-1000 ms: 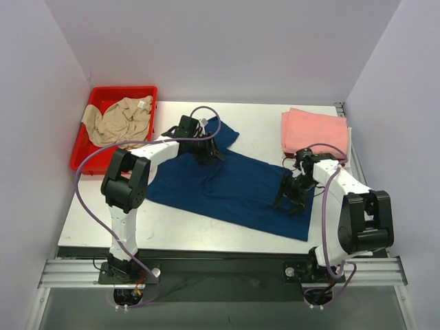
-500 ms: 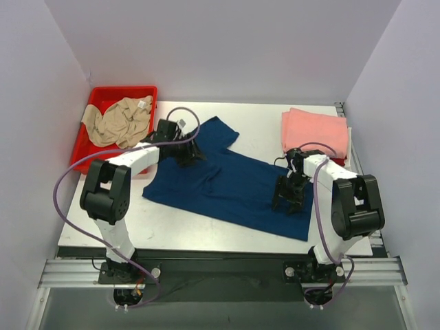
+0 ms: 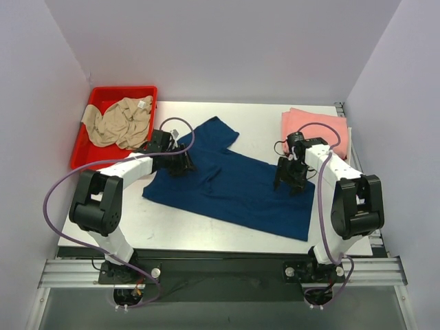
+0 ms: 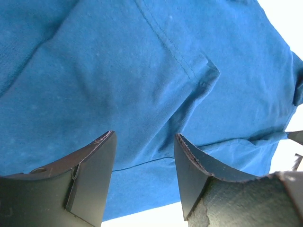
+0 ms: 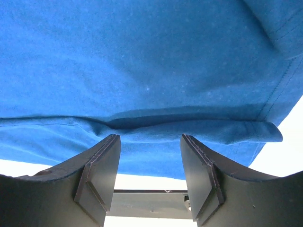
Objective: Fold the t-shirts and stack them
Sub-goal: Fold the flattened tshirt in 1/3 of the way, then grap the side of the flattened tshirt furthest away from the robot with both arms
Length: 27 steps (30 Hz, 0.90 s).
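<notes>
A navy blue t-shirt (image 3: 234, 185) lies spread out across the table's middle, one sleeve (image 3: 218, 130) pointing to the far side. My left gripper (image 3: 180, 163) hovers low over its left part, jaws open, only blue cloth (image 4: 142, 71) below them. My right gripper (image 3: 290, 179) hangs over the shirt's right part, also open and empty, with a hem fold (image 5: 189, 127) just under it. The left wrist view shows the left gripper (image 4: 144, 137) above a seam. The right wrist view shows the right gripper (image 5: 149, 138) near the cloth's edge. A folded salmon-pink t-shirt (image 3: 315, 130) lies at the far right.
A red bin (image 3: 81, 155) at the far left holds a crumpled beige t-shirt (image 3: 118, 122). White walls close in the table on three sides. The table's metal edge rail (image 5: 151, 201) shows beyond the shirt in the right wrist view.
My left gripper has slid left across the navy shirt toward its left edge and opened a little. My right gripper has moved toward the far side, up the shirt's right part.
</notes>
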Available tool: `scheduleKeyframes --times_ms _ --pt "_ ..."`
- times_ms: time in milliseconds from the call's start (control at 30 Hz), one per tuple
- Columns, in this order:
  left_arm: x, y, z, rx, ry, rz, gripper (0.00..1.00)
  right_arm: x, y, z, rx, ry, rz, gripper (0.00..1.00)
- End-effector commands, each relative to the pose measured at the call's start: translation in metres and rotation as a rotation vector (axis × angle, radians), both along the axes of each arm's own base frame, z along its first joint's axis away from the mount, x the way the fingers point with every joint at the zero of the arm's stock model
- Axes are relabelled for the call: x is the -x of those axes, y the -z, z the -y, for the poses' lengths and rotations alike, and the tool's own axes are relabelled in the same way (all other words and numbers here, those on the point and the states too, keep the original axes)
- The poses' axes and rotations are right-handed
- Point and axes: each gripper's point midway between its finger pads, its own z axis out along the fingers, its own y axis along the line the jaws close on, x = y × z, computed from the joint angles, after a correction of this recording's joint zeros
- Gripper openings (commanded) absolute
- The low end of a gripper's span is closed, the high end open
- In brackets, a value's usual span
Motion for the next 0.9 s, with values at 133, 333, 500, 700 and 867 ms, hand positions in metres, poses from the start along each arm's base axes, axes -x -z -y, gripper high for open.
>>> scheduleKeyframes --times_ms 133,333,500,700,867 --pt "-0.006 -0.002 -0.015 -0.049 -0.02 0.055 0.62 0.024 0.0 -0.028 -0.157 -0.059 -0.053 0.54" --pt "0.027 0.019 -0.038 -0.148 -0.015 0.024 0.61 0.054 0.032 -0.025 -0.156 -0.038 -0.164 0.54" --pt "0.054 0.04 -0.05 -0.191 -0.005 -0.033 0.61 0.068 0.049 -0.011 -0.107 -0.009 -0.231 0.54" --pt "0.093 0.059 -0.06 -0.205 -0.033 -0.13 0.6 0.079 0.058 0.004 -0.079 0.032 -0.28 0.54" --pt "0.124 0.062 -0.063 -0.21 -0.021 -0.177 0.6 0.079 0.058 0.013 -0.068 0.052 -0.29 0.54"
